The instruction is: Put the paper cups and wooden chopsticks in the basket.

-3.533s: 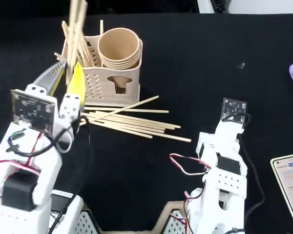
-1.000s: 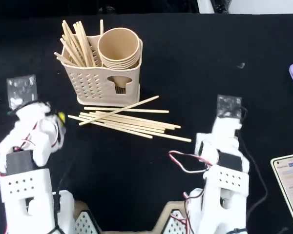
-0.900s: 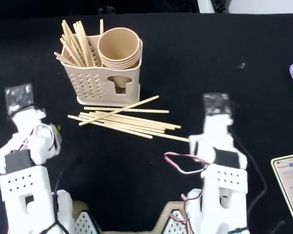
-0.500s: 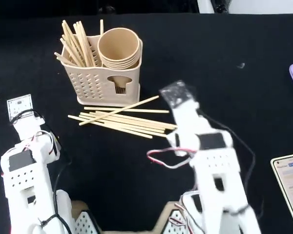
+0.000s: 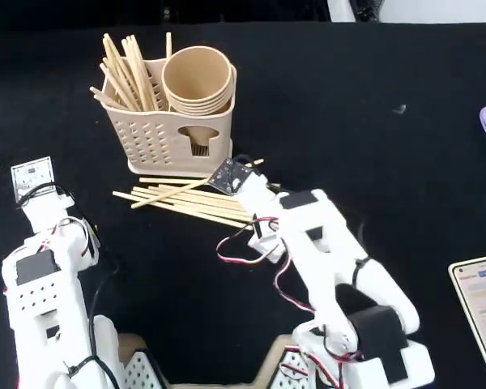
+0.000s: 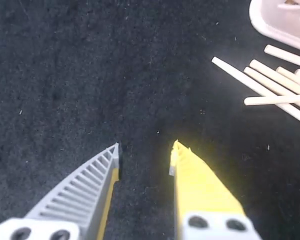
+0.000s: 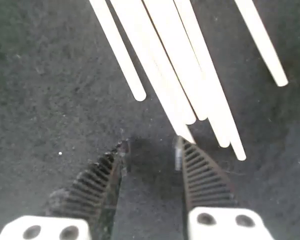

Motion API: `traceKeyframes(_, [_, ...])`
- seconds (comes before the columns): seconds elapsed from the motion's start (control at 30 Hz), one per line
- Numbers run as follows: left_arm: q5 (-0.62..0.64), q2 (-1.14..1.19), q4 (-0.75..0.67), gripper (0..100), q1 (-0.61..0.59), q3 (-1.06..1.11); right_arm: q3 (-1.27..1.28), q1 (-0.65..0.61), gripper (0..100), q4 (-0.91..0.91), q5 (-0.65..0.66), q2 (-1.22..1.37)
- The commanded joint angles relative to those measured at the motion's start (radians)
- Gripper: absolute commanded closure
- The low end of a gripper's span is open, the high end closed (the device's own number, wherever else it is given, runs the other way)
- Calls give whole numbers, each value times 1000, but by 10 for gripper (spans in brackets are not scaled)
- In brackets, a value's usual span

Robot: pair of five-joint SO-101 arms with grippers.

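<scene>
Upper left of the high view: the basket (image 5: 162, 142), with the stacked paper cups (image 5: 197, 77) in its right compartment and the standing chopsticks (image 5: 128, 69) in its left. The loose chopsticks (image 5: 186, 204) lie on the black table (image 5: 373, 121) just in front of it. The right gripper (image 7: 150, 147) hangs at their ends, fingers apart, gripping nothing. The left gripper (image 6: 144, 150) is low over the table near the sticks' other ends, fingers apart and empty.

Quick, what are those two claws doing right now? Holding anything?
Left gripper: open, holding nothing.
Right gripper: open, holding nothing, its tips at the ends of the loose chopsticks.
</scene>
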Motion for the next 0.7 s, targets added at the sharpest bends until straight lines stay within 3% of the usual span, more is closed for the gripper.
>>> traceKeyframes(0.0, [-2, 3, -17, 827, -4, -7, -41, -11, 742, -20, 11, 7])
traceKeyframes(0.23, [-2, 3, -17, 827, -4, -7, -61, -14, 760, -17, 147, 8])
traceKeyframes(0.43, [0, 3, -20, 827, -4, -7, -159, -12, 785, 181, 201, 1])
traceKeyframes(0.57, [0, 3, -21, 827, -4, -7, -260, 32, 827, 199, 193, 1])
traceKeyframes(0.67, [0, 3, -20, 827, -4, -7, -317, 95, 912, 199, 127, 1])
